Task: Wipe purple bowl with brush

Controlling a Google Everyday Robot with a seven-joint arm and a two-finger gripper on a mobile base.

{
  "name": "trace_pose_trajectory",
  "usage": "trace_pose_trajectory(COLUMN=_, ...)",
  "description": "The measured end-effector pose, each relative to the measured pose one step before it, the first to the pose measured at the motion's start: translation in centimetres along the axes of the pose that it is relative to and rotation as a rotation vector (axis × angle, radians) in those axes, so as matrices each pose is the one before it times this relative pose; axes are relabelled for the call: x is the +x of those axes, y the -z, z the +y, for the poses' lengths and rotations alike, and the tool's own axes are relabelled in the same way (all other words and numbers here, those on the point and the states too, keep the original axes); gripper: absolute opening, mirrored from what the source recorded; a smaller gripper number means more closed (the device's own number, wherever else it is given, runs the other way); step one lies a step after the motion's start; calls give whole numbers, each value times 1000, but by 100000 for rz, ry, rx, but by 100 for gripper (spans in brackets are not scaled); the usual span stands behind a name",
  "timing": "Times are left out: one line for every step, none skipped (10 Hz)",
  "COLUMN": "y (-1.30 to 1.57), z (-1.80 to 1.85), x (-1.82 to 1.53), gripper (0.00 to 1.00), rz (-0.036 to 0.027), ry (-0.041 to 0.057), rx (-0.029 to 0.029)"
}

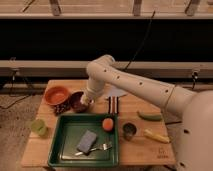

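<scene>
Your jaws are fully closed; I can't make out from this angle what, if anything, is pinched between them, and I can't pick out the brush anywhere. The gripper (87, 103) is well above the purple bowl (79, 101), right over its right rim, with the white arm (135, 86) reaching in from the right side of the view and bending down at the elbow. You'll find the purple bowl near the back left of the wooden table (140, 147), just right of the orange bowl (56, 94) and just behind the back edge of the green tray (62, 150). Inside the tray: a grey sponge (87, 141), a silver fork (95, 148) touching its front edge, and an orange ball (108, 124) in the back right corner. Small metal cup (129, 131) sits just right of the tray. A green pepper (149, 117) and a yellow-handled tool (157, 136) lie further right, a light green cup (39, 127) at the left edge.
</scene>
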Motion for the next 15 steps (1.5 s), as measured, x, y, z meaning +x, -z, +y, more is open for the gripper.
trace_pose_trajectory(y=-204, z=-436, x=481, gripper=0, rz=29, ry=-516, rx=212)
trace_pose_trajectory(y=-196, z=-635, x=379, gripper=0, rz=36, ry=102, rx=317)
trace_pose_trajectory(y=-67, z=-525, x=468, gripper=0, rz=304, ry=-27, rx=418)
trace_pose_trajectory(y=-49, z=-735, x=442, gripper=0, rz=283, ry=408, rx=563)
trace_pose_trajectory(y=47, z=-767, x=297, gripper=0, rz=246, ry=607, rx=748)
trace_pose_trajectory(y=76, z=-877, x=139, gripper=0, rz=98, ry=1329, rx=934)
trace_pose_trajectory(y=-71, z=-782, x=-189, gripper=0, rz=-291, ry=1702, rx=738)
trace_pose_trajectory(y=-17, z=-914, x=-732, gripper=0, rz=-714, ry=2587, rx=962)
trace_pose_trajectory(y=-129, z=-557, x=-940, gripper=0, rz=-886, ry=1956, rx=665)
trace_pose_trajectory(y=-120, z=-411, x=-835, gripper=0, rz=-906, ry=1448, rx=635)
trace_pose_trajectory(y=-247, z=-139, x=-1224, gripper=0, rz=-1184, ry=1039, rx=684)
trace_pose_trajectory(y=-157, z=478, x=-973, gripper=0, rz=-897, ry=-79, rx=82)
trace_pose_trajectory(y=-1, z=928, x=-620, gripper=0, rz=-555, ry=-702, rx=-437)
trace_pose_trajectory(y=111, z=1100, x=-63, gripper=0, rz=-89, ry=-1314, rx=-869)
trace_pose_trajectory(y=85, z=1198, x=578, gripper=0, rz=25, ry=-1972, rx=-1133)
